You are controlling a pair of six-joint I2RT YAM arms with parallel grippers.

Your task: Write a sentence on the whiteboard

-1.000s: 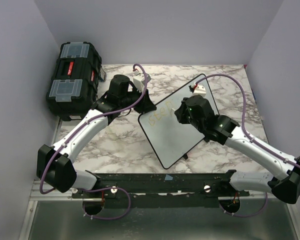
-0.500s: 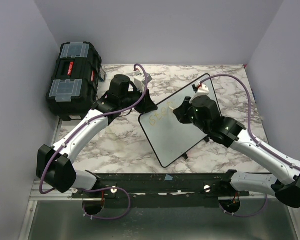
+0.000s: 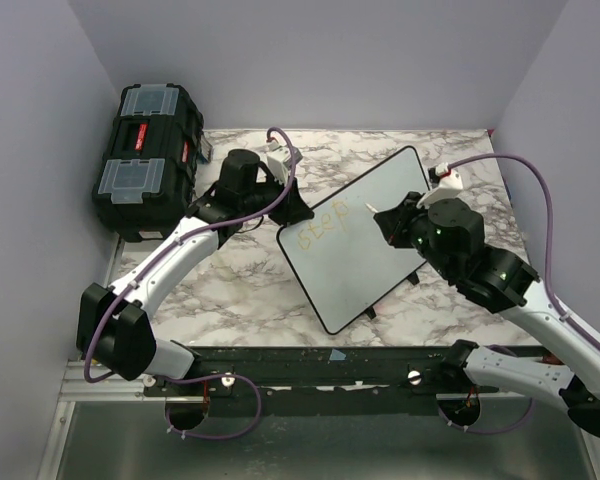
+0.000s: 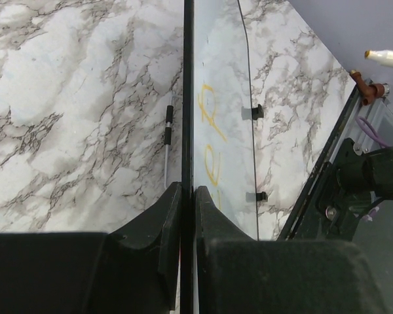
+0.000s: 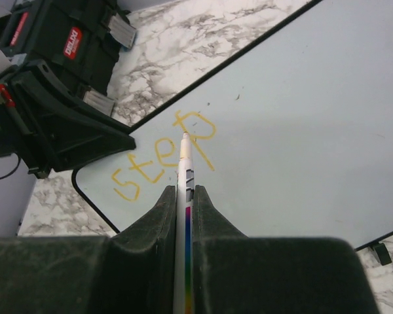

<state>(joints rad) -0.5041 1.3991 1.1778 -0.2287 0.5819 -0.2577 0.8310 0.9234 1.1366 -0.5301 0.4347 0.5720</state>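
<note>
On the table [image 3: 240,290], whiteboard [image 3: 350,270] runs roughly far-right.

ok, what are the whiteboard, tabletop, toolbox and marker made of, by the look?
Whiteboard: glossy white coated panel, sheen in the left wrist view; thin black rim, probably plastic.
Tabletop: marble pattern, grey veins on white; stone or printed laminate, cannot tell.
Toolbox: matte black moulded plastic, translucent lid covers.
Marker: smooth white barrel, likely plastic, rainbow stripe.

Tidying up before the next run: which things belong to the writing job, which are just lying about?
In use: whiteboard, yellow writing, marker in the right gripper, left gripper clamping the board's edge.
Lying about: black toolbox, thin rod.
</note>
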